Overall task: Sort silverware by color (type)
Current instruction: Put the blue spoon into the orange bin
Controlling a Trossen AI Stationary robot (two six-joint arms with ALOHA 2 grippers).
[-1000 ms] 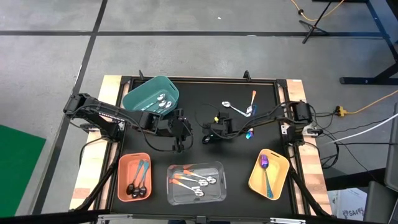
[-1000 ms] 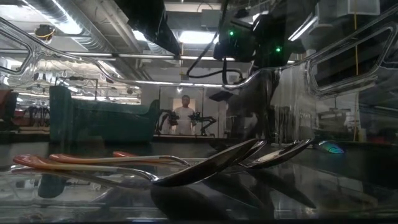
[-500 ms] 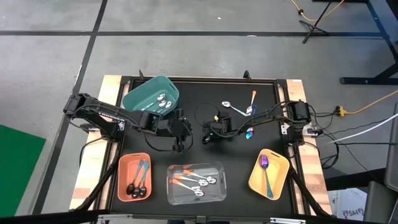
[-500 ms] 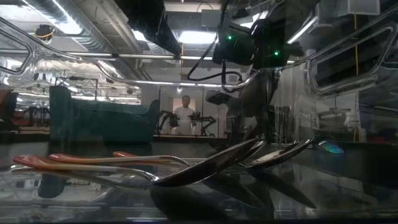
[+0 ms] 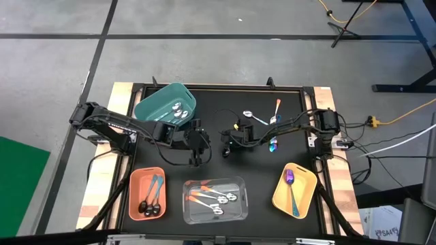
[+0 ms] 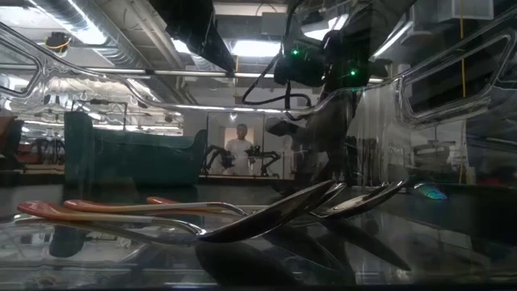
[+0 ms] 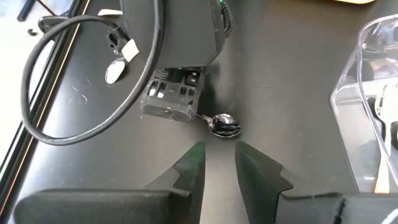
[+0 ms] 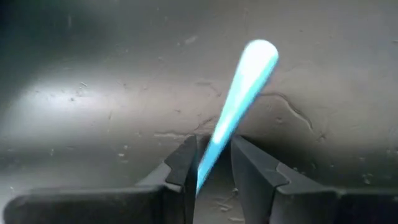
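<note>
Teal-handled spoon (image 8: 239, 106) between open right gripper (image 8: 211, 165) fingers.

In the left wrist view, the black-bowled spoon (image 7: 225, 124) shows only its bowl and a short stub of neck; the rest runs under the right arm's dark hand (image 7: 173, 102). The clear plastic bin (image 7: 367, 106) is cut off by the picture's edge. In the right wrist view, the glowing teal spoon handle (image 8: 239, 99) disappears between the two dark fingers (image 8: 186, 165), so its bowl cannot be seen. From above, the small spoons in the teal plastic bin (image 5: 165, 102) are tiny but can be told apart. In the low view, the distant person (image 6: 238, 149) is blurred.
</note>
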